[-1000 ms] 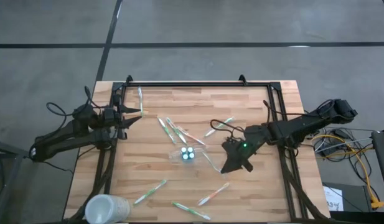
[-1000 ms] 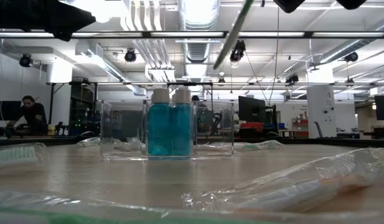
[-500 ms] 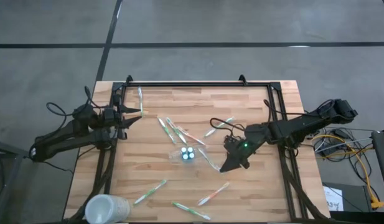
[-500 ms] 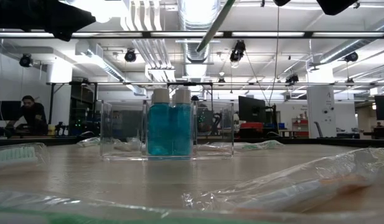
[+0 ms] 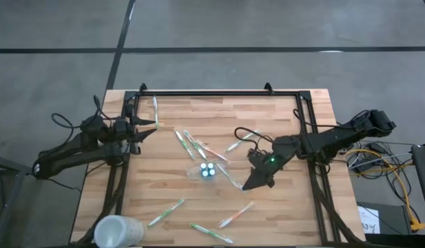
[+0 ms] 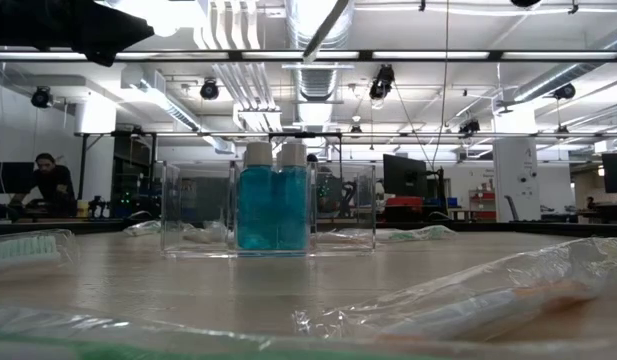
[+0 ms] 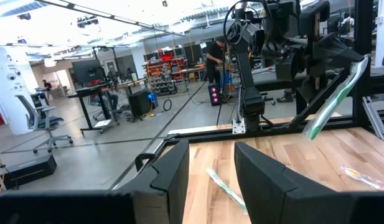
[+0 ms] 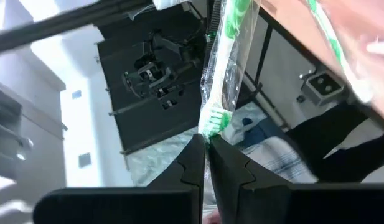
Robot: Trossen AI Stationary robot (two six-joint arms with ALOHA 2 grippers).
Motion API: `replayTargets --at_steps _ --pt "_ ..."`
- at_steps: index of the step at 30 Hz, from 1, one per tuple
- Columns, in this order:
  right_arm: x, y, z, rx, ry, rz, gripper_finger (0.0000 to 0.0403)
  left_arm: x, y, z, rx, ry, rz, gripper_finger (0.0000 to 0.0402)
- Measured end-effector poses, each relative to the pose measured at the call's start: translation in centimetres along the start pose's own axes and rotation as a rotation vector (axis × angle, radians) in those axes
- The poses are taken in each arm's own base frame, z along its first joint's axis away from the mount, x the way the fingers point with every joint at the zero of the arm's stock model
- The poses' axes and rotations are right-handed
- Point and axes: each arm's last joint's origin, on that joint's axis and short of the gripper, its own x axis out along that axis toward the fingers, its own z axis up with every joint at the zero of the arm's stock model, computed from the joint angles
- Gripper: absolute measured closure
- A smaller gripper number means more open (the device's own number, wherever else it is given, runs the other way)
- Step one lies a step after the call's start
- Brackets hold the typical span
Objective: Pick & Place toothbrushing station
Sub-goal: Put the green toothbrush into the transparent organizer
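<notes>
- Toothbrushing station (image 5: 208, 171): a small see-through holder standing upright near the middle of the wooden table (image 5: 281, 220), with blue tubes (image 6: 273, 207) upright inside it; in the low view their white caps rise above its rim.
- Right gripper (image 5: 251, 184): just right of the station and a little nearer, lifted off the table. Its fingers (image 8: 195, 165) are pinched together on a green toothbrush in a clear wrapper (image 8: 224, 68), which sticks out past the fingertips.
- Same wrapped toothbrush, seen from the low view (image 6: 324, 30), is a slanted strip high above the station, not touching it.
- Left gripper (image 5: 138, 130): at the far-left edge of the table, well apart from the station, fingers (image 7: 170, 177) spread with a gap between them and nothing held.
- Loose wrapped toothbrushes lie scattered on the table: a cluster (image 5: 191, 145) just beyond the station, one near the far-left corner (image 5: 156, 110), and several toward the near edge (image 5: 165, 212).
- Frosted white cup (image 5: 116, 231): at the near-left corner, standing upright on the table.
- Person (image 6: 50, 186): far back in the room, left side of the low view.
</notes>
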Motion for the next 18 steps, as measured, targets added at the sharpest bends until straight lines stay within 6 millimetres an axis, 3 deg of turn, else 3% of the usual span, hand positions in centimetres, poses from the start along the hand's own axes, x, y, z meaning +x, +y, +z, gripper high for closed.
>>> replayTargets --at_steps 7,18 --pt "0.0 0.0 0.0 0.372 0.0 0.003 0.039 0.0 0.0 0.0 0.0 0.0 0.0 0.0268" --pt "-0.4 0.6 1.1 0.456 -0.111 0.101 0.039 0.0 0.0 0.0 0.0 0.0 0.0 0.0268"
